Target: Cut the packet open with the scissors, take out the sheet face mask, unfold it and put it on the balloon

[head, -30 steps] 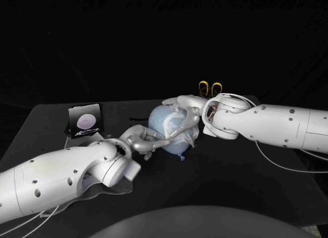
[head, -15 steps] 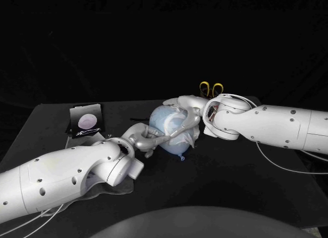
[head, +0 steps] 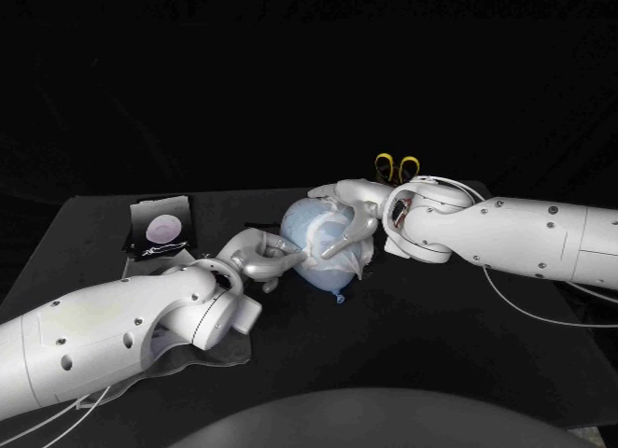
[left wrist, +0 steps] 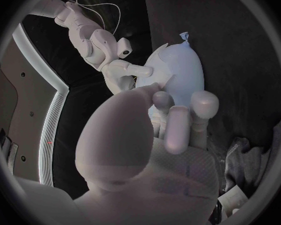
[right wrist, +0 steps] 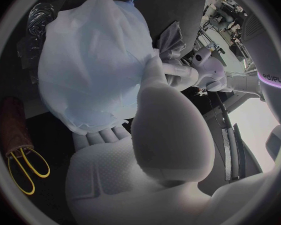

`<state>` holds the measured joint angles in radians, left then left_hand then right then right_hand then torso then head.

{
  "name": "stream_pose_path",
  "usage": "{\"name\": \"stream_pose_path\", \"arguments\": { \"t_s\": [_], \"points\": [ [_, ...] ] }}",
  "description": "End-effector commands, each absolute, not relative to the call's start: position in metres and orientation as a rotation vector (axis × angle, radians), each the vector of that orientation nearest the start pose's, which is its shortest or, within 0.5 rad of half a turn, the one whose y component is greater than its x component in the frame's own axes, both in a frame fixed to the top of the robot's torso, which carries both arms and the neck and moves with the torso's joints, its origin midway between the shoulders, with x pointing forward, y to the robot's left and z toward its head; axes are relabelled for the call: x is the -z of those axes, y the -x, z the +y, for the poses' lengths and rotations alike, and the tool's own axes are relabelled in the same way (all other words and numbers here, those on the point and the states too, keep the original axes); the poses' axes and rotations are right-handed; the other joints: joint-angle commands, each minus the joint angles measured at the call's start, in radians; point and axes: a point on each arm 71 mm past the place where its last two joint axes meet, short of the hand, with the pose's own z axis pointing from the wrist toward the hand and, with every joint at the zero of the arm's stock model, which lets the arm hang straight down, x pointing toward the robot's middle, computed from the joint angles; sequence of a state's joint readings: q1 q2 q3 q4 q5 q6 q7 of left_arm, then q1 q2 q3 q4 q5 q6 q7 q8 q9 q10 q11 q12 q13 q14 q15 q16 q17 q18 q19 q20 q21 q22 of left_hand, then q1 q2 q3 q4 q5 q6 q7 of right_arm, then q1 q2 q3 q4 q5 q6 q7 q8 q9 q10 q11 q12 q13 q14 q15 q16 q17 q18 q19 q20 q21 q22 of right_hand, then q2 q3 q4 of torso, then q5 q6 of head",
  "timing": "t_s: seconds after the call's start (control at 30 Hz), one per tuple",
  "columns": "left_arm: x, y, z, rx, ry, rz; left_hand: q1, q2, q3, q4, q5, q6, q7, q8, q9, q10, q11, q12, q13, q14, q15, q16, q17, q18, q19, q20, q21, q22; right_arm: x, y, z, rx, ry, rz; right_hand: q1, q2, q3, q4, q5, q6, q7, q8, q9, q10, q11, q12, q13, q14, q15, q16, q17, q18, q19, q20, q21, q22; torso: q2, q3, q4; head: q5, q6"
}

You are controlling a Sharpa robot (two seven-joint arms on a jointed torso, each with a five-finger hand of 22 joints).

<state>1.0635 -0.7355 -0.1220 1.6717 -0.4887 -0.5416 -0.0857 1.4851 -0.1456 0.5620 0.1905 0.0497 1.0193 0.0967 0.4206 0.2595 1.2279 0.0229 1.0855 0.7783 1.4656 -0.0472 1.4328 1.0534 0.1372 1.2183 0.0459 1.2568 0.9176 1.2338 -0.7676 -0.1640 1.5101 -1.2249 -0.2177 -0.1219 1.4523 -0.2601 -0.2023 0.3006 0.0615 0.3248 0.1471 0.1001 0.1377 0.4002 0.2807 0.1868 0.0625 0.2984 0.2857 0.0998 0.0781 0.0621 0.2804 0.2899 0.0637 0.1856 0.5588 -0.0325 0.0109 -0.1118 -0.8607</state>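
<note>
On the black table, the balloon was seen near the middle, with the sheet mask draped over it. The balloon was cupped from the far side by the right hand, its fingers spread apart against the mask. The mask's near side was touched by the left hand, fingers loosely together; whether anything was pinched could not be told. The packet was seen well apart at the back left, the scissors behind the right arm.
</note>
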Motion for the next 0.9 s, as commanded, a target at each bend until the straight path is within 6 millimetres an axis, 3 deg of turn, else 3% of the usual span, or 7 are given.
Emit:
{"name": "stream_pose_path", "arguments": {
  "t_s": [0.03,0.27,0.53,0.57,0.67,0.77,0.9],
  "points": [
    [0.268,-0.408,0.128,1.146,0.935,1.966,-0.034,-0.01,0.086,-0.066,0.002,-0.009,-0.004,0.021,0.076,0.012,-0.014,-0.011,-0.012,0.004,-0.008,0.003,-0.006,-0.011,-0.012,-0.001,0.004,-0.005,0.233,-0.468,-0.169,-0.737,0.076,1.998,-0.001,0.008,0.005,0.001,-0.004,0.008,0.005,0.006,0.001,0.006,0.004,0.005,0.0,0.011,-0.002,0.005,0.002,0.011,0.007,0.002,0.005,0.0,0.0,-0.0001,0.0012,-0.002,0.001],
    [0.27,-0.404,0.131,1.201,0.95,2.016,-0.089,-0.044,0.13,-0.111,0.001,-0.008,-0.01,0.074,0.121,-0.005,-0.018,-0.049,-0.06,0.0,-0.012,-0.004,-0.026,-0.009,-0.021,-0.003,0.001,-0.012,0.233,-0.468,-0.17,-0.735,0.075,1.995,0.004,0.013,0.008,0.001,-0.005,0.012,0.006,0.007,0.002,0.006,0.004,0.006,0.0,0.01,-0.002,0.004,0.001,0.011,0.008,0.002,0.006,0.0,0.001,-0.0008,0.0013,0.001,0.001],
    [0.272,-0.4,0.131,1.248,0.959,2.084,-0.113,-0.038,0.147,-0.128,0.001,-0.033,-0.009,0.094,0.146,-0.031,-0.018,-0.098,-0.119,-0.006,-0.012,-0.014,-0.053,-0.006,-0.034,-0.004,-0.01,-0.029,0.234,-0.468,-0.169,-0.729,0.079,1.989,0.016,0.036,0.034,0.0,-0.007,0.015,0.008,0.009,0.004,0.009,0.005,0.012,-0.001,0.014,-0.002,0.006,0.002,0.012,0.015,0.002,0.007,0.0,0.001,-0.0001,0.0005,0.004,0.0],
    [0.272,-0.4,0.133,1.247,0.964,2.085,-0.121,-0.015,0.177,-0.125,0.0,-0.067,-0.001,0.077,0.143,-0.055,-0.011,-0.13,-0.157,-0.008,-0.007,-0.016,-0.058,-0.006,-0.038,-0.002,-0.012,-0.034,0.234,-0.468,-0.169,-0.728,0.079,1.988,0.017,0.04,0.039,0.0,-0.008,0.016,0.008,0.009,0.005,0.01,0.005,0.014,-0.002,0.015,-0.003,0.006,0.002,0.012,0.016,0.002,0.007,0.0,0.001,0.0003,0.0,0.004,-0.001],
    [0.273,-0.401,0.138,1.233,0.979,2.079,-0.163,0.003,0.275,-0.127,0.005,-0.118,0.027,0.032,0.122,-0.105,0.01,-0.186,-0.226,-0.01,0.01,-0.02,-0.07,-0.004,-0.045,0.009,-0.014,-0.04,0.234,-0.468,-0.169,-0.727,0.079,1.986,0.019,0.043,0.044,0.0,-0.008,0.017,0.009,0.01,0.005,0.011,0.005,0.016,-0.002,0.016,-0.003,0.006,0.002,0.012,0.017,0.002,0.007,0.0,0.0,0.0005,-0.0005,0.005,-0.001],
    [0.275,-0.404,0.145,1.208,0.995,2.067,-0.21,-0.032,0.291,-0.128,0.001,-0.157,0.048,-0.001,0.104,-0.132,0.03,-0.195,-0.232,-0.012,0.026,-0.023,-0.08,-0.003,-0.055,0.023,-0.021,-0.053,0.234,-0.468,-0.169,-0.725,0.08,1.986,0.02,0.045,0.046,0.0,-0.008,0.018,0.009,0.01,0.005,0.011,0.005,0.016,-0.002,0.018,-0.003,0.007,0.003,0.012,0.018,0.002,0.007,0.0,0.0,0.0005,-0.0002,0.002,-0.001],
    [0.277,-0.41,0.158,1.157,0.993,2.033,-0.251,-0.081,0.226,-0.125,0.0,-0.193,0.062,-0.024,0.092,-0.143,0.043,-0.194,-0.235,-0.01,0.039,-0.017,-0.058,0.003,-0.074,0.037,-0.042,-0.083,0.235,-0.467,-0.169,-0.724,0.08,1.985,0.023,0.046,0.052,0.0,-0.008,0.019,0.01,0.011,0.006,0.013,0.005,0.018,-0.002,0.02,-0.003,0.008,0.003,0.012,0.022,0.002,0.008,0.002,-0.001,0.0005,-0.0003,0.001,-0.001]
  ]
}}
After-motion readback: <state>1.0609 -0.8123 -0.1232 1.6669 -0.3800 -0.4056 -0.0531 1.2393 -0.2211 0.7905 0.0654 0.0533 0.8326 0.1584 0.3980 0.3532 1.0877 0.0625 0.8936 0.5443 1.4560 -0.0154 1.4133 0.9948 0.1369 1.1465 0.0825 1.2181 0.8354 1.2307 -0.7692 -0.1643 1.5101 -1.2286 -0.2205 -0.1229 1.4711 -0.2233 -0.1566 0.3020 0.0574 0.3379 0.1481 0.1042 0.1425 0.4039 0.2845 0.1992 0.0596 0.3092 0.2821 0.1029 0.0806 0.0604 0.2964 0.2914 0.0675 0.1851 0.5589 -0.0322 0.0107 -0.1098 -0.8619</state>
